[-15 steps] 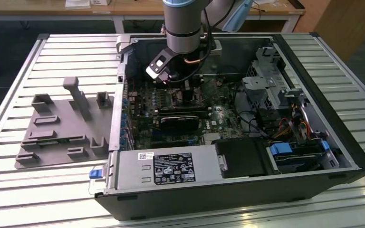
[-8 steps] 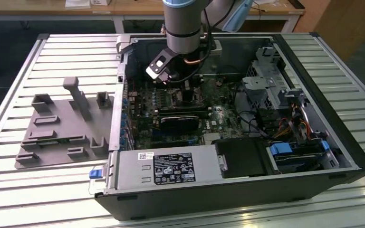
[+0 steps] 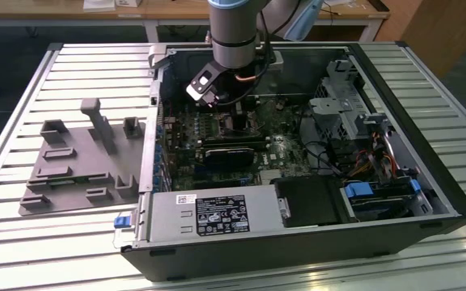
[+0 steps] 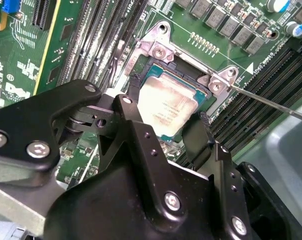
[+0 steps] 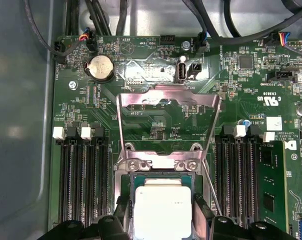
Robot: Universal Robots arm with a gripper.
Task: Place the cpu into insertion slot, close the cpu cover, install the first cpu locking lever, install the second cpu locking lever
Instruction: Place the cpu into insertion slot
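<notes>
while the cpu cover [image 5: 141, 94] stands open, the open claw [image 4: 168, 114] straddles the cpu [image 4: 163, 102] between memory slots [image 5: 83, 185].

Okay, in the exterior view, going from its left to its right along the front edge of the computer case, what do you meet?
Grey moulded fixture plate → small blue tab → silver power supply → black drive bay cover → blue drive caddy.
</notes>
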